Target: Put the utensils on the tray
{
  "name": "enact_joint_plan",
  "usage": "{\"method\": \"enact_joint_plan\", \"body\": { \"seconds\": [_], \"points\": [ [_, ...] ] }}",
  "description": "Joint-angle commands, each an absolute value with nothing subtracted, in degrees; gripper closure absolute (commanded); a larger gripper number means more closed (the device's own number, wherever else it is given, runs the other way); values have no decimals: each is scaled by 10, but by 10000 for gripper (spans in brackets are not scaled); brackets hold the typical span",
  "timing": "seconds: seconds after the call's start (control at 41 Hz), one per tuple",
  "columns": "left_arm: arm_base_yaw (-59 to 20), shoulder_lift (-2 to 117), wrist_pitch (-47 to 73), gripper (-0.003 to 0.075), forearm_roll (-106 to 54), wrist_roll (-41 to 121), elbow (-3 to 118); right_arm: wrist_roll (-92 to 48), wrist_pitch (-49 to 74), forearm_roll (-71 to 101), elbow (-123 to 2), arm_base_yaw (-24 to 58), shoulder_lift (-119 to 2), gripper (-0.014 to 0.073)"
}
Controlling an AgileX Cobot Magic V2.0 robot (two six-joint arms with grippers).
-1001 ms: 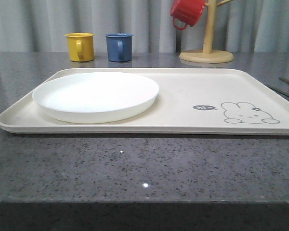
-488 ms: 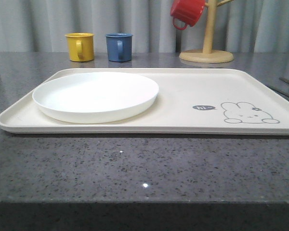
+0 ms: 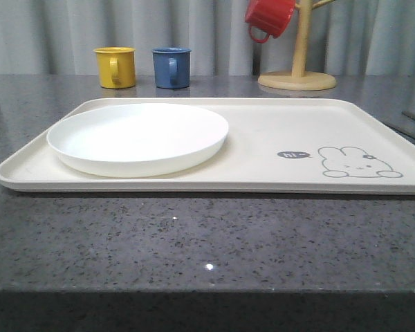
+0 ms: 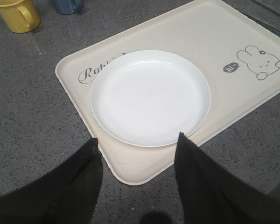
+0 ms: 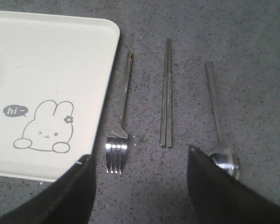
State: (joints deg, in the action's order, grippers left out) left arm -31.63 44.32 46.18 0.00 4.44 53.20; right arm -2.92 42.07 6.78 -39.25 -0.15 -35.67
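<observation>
The cream tray [image 3: 263, 131] lies across the grey counter, with a round white plate [image 3: 137, 137] on its left half and a rabbit drawing on its right half. In the right wrist view, a fork [image 5: 120, 126], a pair of chopsticks [image 5: 166, 95] and a spoon [image 5: 219, 126] lie side by side on the counter just past the tray's [image 5: 46, 70] right edge. My right gripper [image 5: 139, 156] hangs open above them, nothing between its fingers. My left gripper [image 4: 137, 142] is open above the tray's [image 4: 144, 163] near left corner, by the plate [image 4: 149, 95].
A yellow mug [image 3: 115, 67] and a blue mug [image 3: 171, 67] stand behind the tray. A wooden mug tree [image 3: 299, 62] at the back right carries a red mug [image 3: 268, 17]. Bare counter runs along the front edge.
</observation>
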Motion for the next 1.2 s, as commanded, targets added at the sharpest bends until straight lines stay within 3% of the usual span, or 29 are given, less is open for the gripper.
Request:
{"method": "enact_joint_plan", "body": {
  "seconds": [0.0,0.415,0.757,0.976,1.172],
  "points": [
    [-321,444,419,373,-6,38,547,-29,424,73,-429,-4,-388,138],
    [-321,444,419,373,-6,38,547,-29,589,102,-573,-1,-605,139],
    [-321,444,419,373,-6,38,547,-5,637,35,-679,41,-774,141],
    [-321,444,419,373,-6,38,547,6,652,33,-742,41,-844,280],
    [-321,444,419,373,-6,38,547,12,665,44,-768,41,-884,304]
  ]
}}
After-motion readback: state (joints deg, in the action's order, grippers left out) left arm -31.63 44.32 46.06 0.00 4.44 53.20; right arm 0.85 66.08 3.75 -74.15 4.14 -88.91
